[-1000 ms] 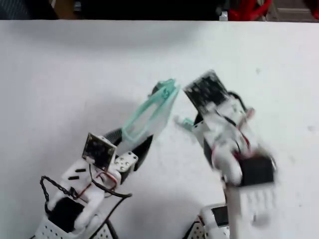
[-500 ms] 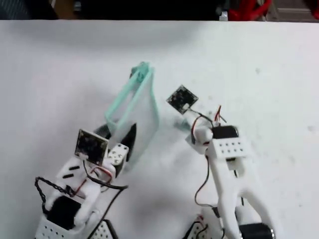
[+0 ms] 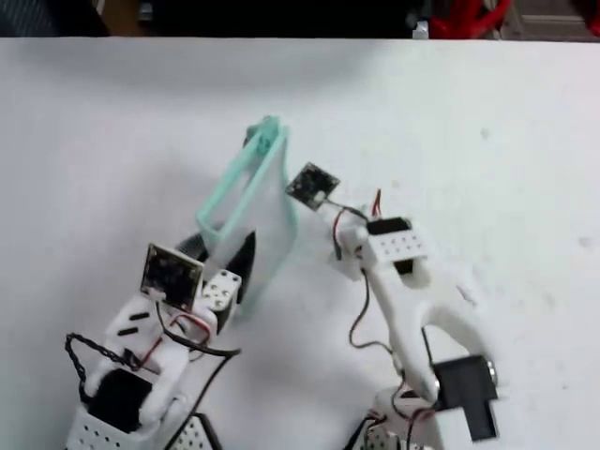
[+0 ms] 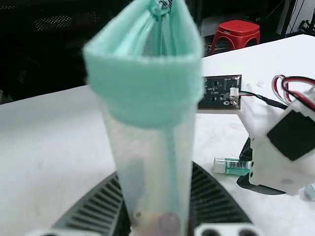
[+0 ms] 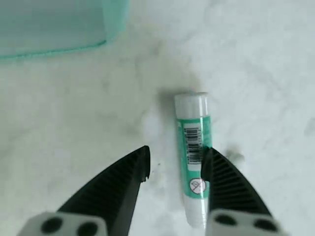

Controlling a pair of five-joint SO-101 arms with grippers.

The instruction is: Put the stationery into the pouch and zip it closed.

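Note:
The pouch (image 3: 251,211) is translucent with a teal zip band and stands tilted up off the table. My left gripper (image 3: 234,272) is shut on its lower end. In the left wrist view the pouch (image 4: 150,123) rises from between the jaws, its mouth open at the top, with small items lying blurred at its bottom. A green-and-white glue stick (image 5: 194,147) lies flat on the table. My right gripper (image 5: 175,160) hangs open just over it, one fingertip (image 5: 209,164) against the stick's side. The same glue stick (image 4: 231,165) lies beside the right arm (image 4: 278,142).
The white table (image 3: 487,141) stretches open to the back and right. A corner of the pouch (image 5: 54,24) lies close beyond the right gripper. Dark floor and a red stool (image 4: 236,30) sit past the table's far edge.
The right arm swung in toward the pouch and came down over the glue stick. The left arm tipped the pouch further left early on, then held still.

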